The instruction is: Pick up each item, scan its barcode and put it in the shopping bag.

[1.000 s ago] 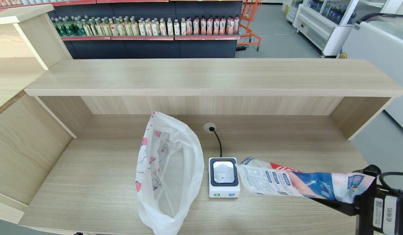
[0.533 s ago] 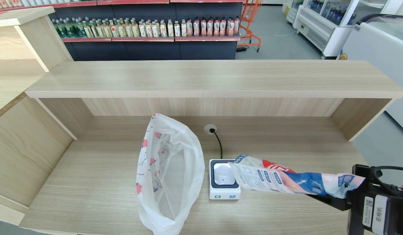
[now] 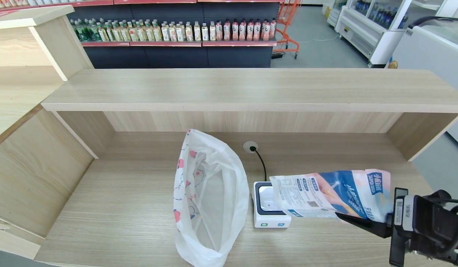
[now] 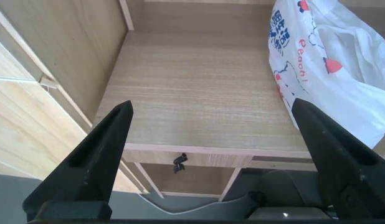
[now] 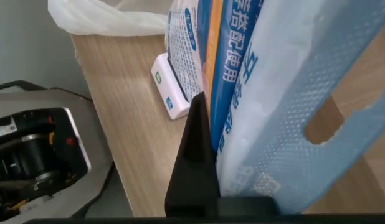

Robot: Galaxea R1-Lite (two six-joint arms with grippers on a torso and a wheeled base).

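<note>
A flat blue, white and pink package hangs over the right half of the white barcode scanner, its printed face turned toward me. My right gripper is shut on the package's right end, low at the counter's front right. In the right wrist view the package fills the space beside a black finger, with the scanner to its left. The white shopping bag with red hearts lies open just left of the scanner. My left gripper stands open over the counter's front edge, left of the bag.
The scanner's black cable runs back to a grommet in the wooden counter. A raised shelf spans the back, and side panels close in the counter at left and right. Bare wood lies left of the bag.
The head camera has shifted. The right gripper carried the package leftward until it overlaps the scanner, and turned it so its broad face shows.
</note>
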